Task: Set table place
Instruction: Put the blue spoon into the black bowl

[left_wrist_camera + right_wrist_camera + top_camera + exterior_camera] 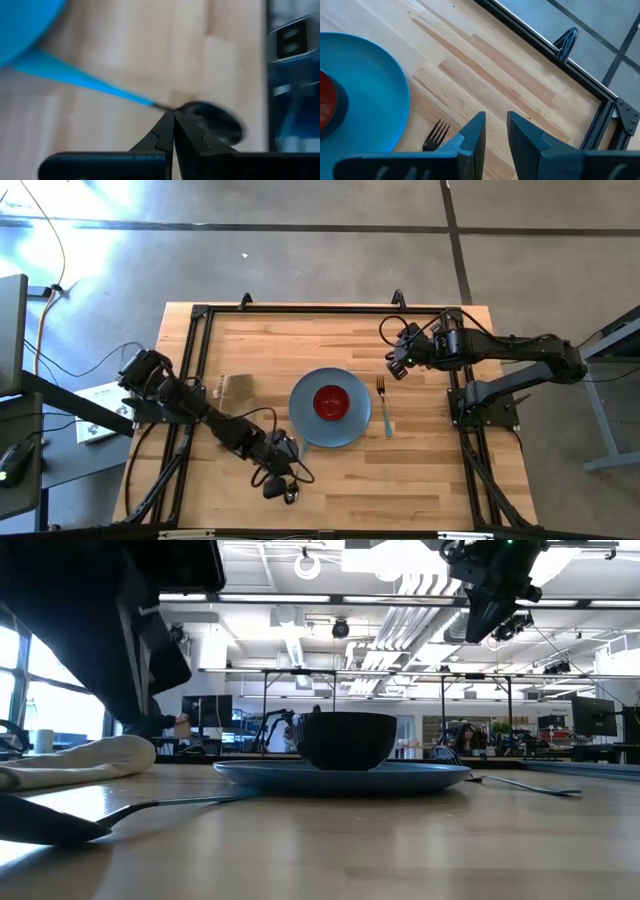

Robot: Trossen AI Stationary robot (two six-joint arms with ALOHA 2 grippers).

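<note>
Round blue-grey plate (345,425) near the middle of a pale wooden table (300,345) with a black rail frame, small red bowl (331,402) sitting in the plate's centre. Metal fork (384,406) with a teal handle lying flat just beside the plate, on the side toward the right gripper (397,363). Right gripper raised above the table beyond the fork's tines, fingers parted with a narrow gap, holding nothing. Left gripper (284,477) low at the near edge of the table, close to the plate's rim, fingers pressed together, holding nothing, above a spoon (212,120) lying on the table. Spoon's teal handle running away toward the plate, dark metal bowl just past the fingertips. Tan folded cloth (238,389) well off behind the left gripper.
</note>
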